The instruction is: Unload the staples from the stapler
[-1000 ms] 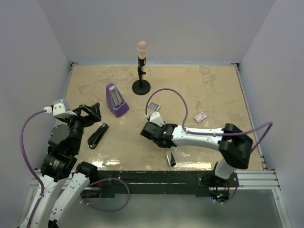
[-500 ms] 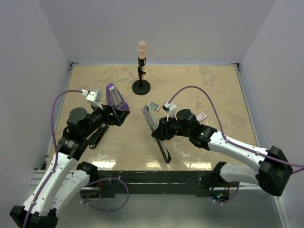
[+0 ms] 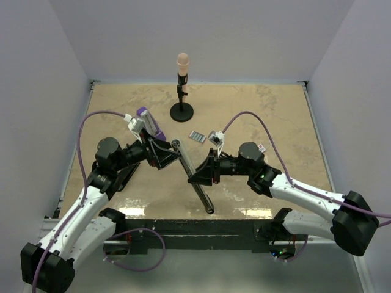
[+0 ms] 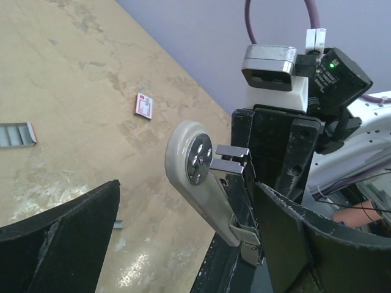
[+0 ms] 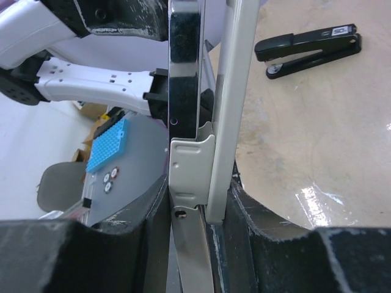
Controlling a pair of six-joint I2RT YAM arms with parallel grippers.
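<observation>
- While its fingers stood spread wide, the left end effector was released and held nothing. It hung just beside the anvil end of the stapler, probably lined up to work on the magazine.
- A second black stapler lay on the bench on the left arm's side, apart from both arms.
- The stapler was off the bench and tilted, folded open into one long bar. Its grey anvil end faced the left arm, likely so that the staple channel was within reach.
- The staples, a ribbed silvery strip, lay flat on the bench just beyond the raised stapler. Whether more sat in the channel could not be told.
- The right end effector was clenched on the stapler partway along its length, a finger on either side. This seemingly braced it as a steady fixture for the other arm.
- A pink-and-white card lay further right.
</observation>
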